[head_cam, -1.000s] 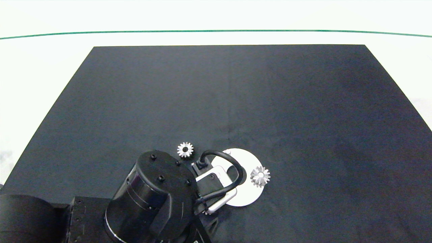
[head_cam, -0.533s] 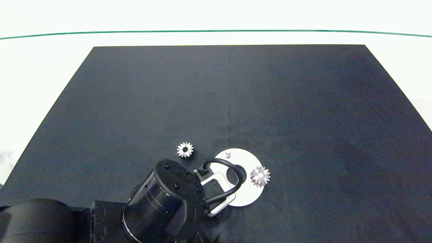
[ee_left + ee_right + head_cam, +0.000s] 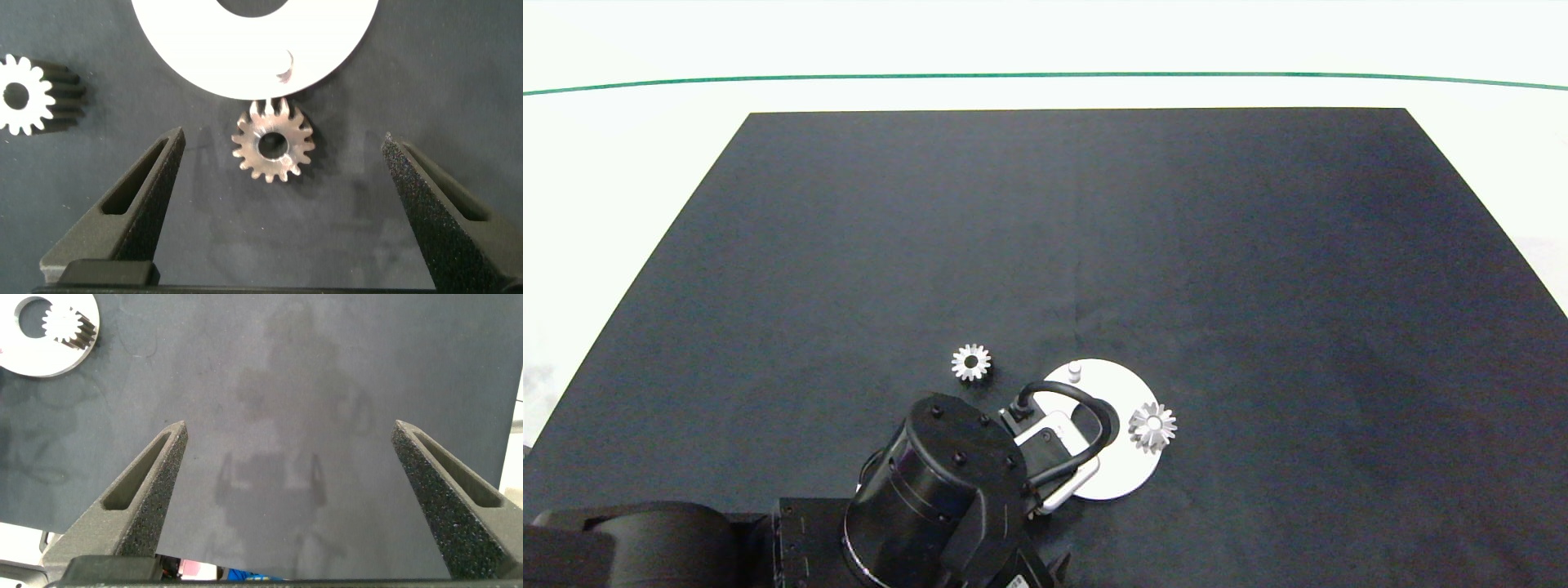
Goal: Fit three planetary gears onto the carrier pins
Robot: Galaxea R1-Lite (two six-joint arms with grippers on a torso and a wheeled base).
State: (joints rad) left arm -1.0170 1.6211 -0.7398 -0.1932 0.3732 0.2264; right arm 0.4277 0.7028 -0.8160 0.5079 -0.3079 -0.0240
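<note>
The white carrier disc lies near the mat's front, partly under my left arm. One planetary gear sits on the pin at the disc's right rim, and a bare carrier pin stands on its far side. A second gear lies loose on the mat to the disc's left. In the left wrist view a third gear lies flat on the mat against the disc's rim. My left gripper hangs open above it, one finger on each side. My right gripper is open over bare mat.
The black mat covers the table, with white surface around it and a green line beyond the far edge. The right wrist view shows the disc with its mounted gear far from the right gripper. The right arm does not show in the head view.
My left gripper has come down a little toward the table. The gears and the disc have not moved.
</note>
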